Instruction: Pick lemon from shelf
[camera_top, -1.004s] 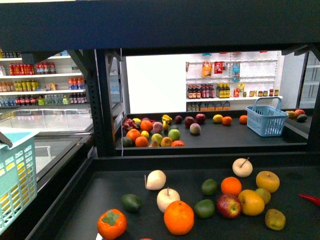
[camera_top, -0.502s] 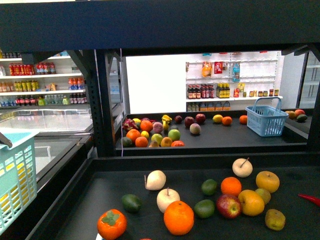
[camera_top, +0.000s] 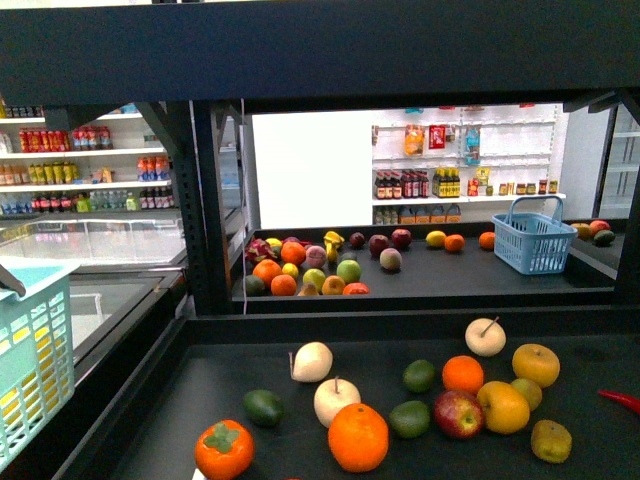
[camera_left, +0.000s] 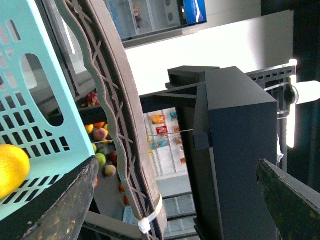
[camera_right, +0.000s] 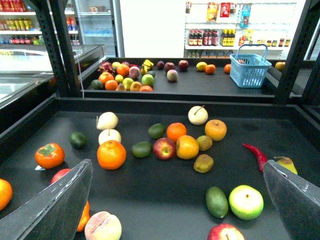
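Both claws gape wide, holding nothing: left gripper (camera_left: 177, 161), right gripper (camera_right: 177, 172); what looks like the lemon (camera_left: 10, 170) lies in the teal basket (camera_left: 45, 100) beside the left one, off the shelf (camera_top: 200, 390); probably light, firm and slippery, best pinched across its middle; basket handle (camera_left: 117, 115) crowds it; a far yellow oval fruit (camera_top: 435, 237) is too small to name.

A bright-yellow lemon (camera_left: 11, 169) shows through a teal lattice-patterned basket (camera_left: 35, 100), beside the black shelf (camera_left: 235, 150).
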